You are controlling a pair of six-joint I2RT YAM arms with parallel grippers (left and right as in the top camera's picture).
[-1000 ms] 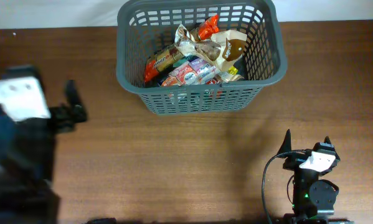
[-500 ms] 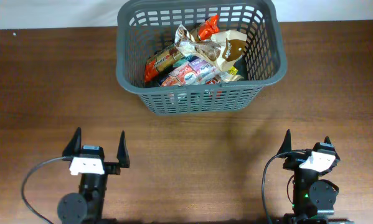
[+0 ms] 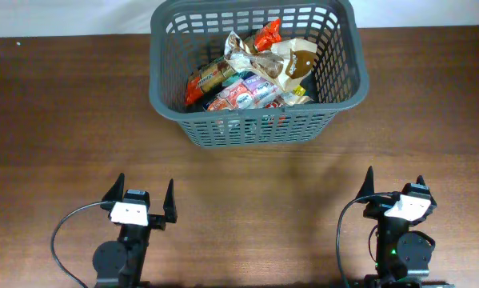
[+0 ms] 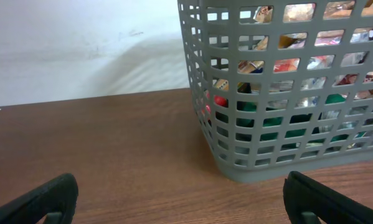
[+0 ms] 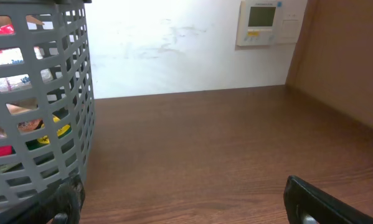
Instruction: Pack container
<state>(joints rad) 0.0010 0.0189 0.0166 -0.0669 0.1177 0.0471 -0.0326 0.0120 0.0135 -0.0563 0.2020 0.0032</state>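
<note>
From above, the brown desk (image 3: 63, 104) near the two arms has no loose food packets on it that I can see. Farther off, at 12 o'clock, sits the container (image 3: 169, 108), a big grey basket with holes in its walls, right by the far edge of the desk. Inside it is a pile of food packets (image 3: 251, 76), red, brown and white ones, lying on top of each other. So I think the packing is done, or very nearly, and nothing is left to pick up in these pictures. The left gripper (image 3: 141, 192) is down at 7 o'clock and the right gripper (image 3: 394, 184) is down at 5 o'clock, both well apart from the basket. Each one has its two black fingers spread wide and holds nothing. In the left wrist view the fingers (image 4: 46, 198) sit at the bottom corners with only bare desk between them, and the basket stands ahead toward 1 o'clock. In the right wrist view the fingers (image 5: 317, 200) are wide apart too, and the basket is off at 10 o'clock, not touched.
</note>
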